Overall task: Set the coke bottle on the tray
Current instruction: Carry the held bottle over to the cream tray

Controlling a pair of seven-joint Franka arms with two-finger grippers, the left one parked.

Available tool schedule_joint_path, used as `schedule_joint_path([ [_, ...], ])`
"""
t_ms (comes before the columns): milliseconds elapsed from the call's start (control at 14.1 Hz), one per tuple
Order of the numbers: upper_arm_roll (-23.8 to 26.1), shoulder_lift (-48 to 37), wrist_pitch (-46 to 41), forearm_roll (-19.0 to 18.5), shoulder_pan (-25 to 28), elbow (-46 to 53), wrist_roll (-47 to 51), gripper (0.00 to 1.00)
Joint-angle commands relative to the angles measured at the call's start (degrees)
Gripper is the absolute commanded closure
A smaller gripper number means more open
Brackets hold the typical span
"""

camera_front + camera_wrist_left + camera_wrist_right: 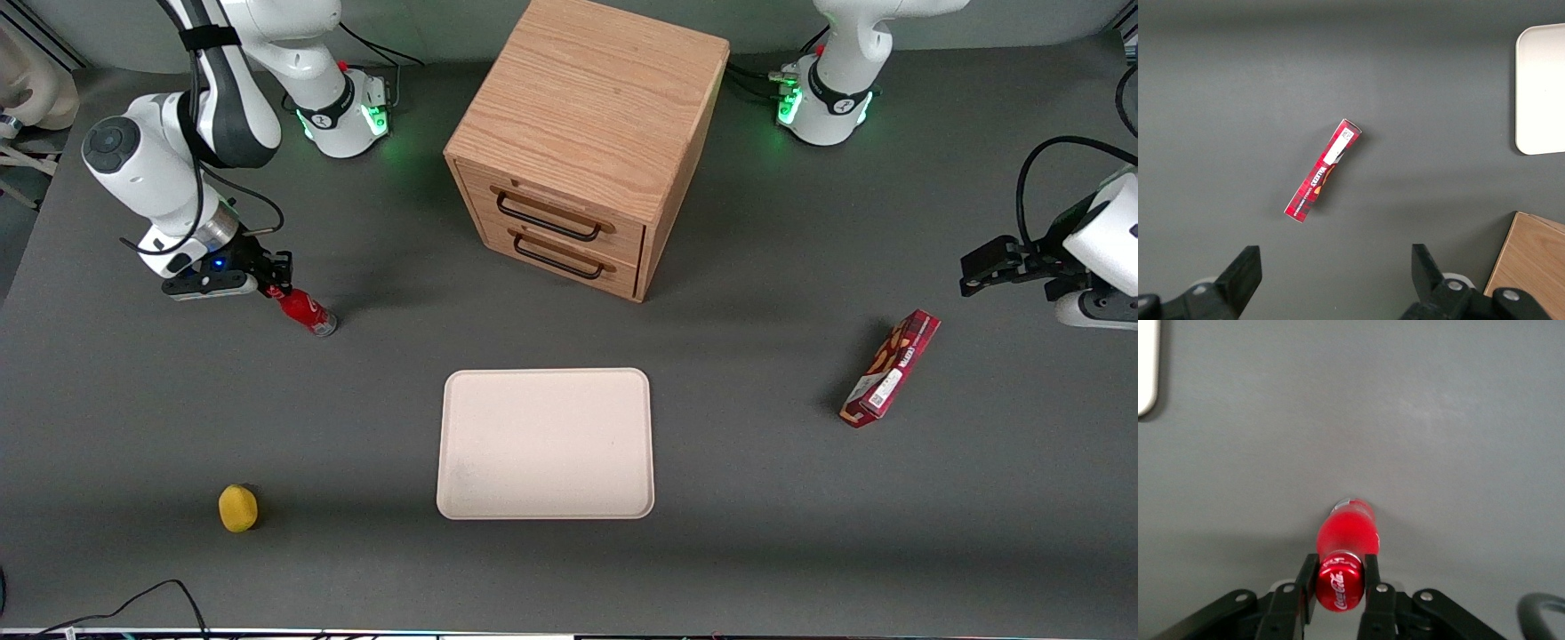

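The coke bottle [305, 311] is a small slim red bottle with a red cap. It stands upright on the grey table toward the working arm's end, its clear base on the table. My right gripper [274, 289] is shut on its cap and neck. In the right wrist view the red cap with the white logo [1339, 584] sits clamped between the two black fingers [1306, 587], and the gripper [1339, 583] holds it at the top. The pale beige-pink tray [545, 444] lies flat in the table's middle, nearer the front camera than the bottle; its corner shows in the right wrist view [1146, 367].
A wooden drawer cabinet [582, 142] with two drawers stands farther from the camera than the tray. A yellow lemon-like object [238, 508] lies near the front edge. A red rectangular snack box [891, 368] lies toward the parked arm's end, also in the left wrist view [1323, 170].
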Motion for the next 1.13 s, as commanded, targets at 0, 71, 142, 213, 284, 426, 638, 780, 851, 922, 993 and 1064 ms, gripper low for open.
schedule_joint_path([
  [0,3.61,1.65,-8.14,-0.44,0.18,9.63,4.56,1.0],
  [71,4.49,4.1,-11.39,-0.44,0.36,14.98,5.7,1.0],
  [142,5.8,8.04,-15.08,-0.44,0.36,21.3,7.37,1.0],
  [213,7.04,12.52,-18.68,-0.44,0.36,28.15,9.47,1.0],
  [284,8.44,16.65,-20.98,-0.44,0.53,34.65,11.49,1.0],
  [426,11.25,24.04,-24.07,-0.62,1.23,45.65,16.32,1.0],
  [638,11.09,36.07,-30.65,-2.19,7.63,63.4,23.01,1.0],
  [780,11.0,42.68,-32.34,-6.22,10.63,72.47,25.13,1.0],
  [851,10.92,45.41,-32.34,-7.55,11.6,75.38,25.66,1.0],
  [922,10.83,47.87,-32.25,-7.91,12.22,78.02,25.67,1.0],
  [993,10.74,50.51,-32.17,-8.0,12.22,80.83,25.84,1.0],
  [1064,10.74,52.88,-31.64,-8.09,12.31,83.04,26.36,1.0],
])
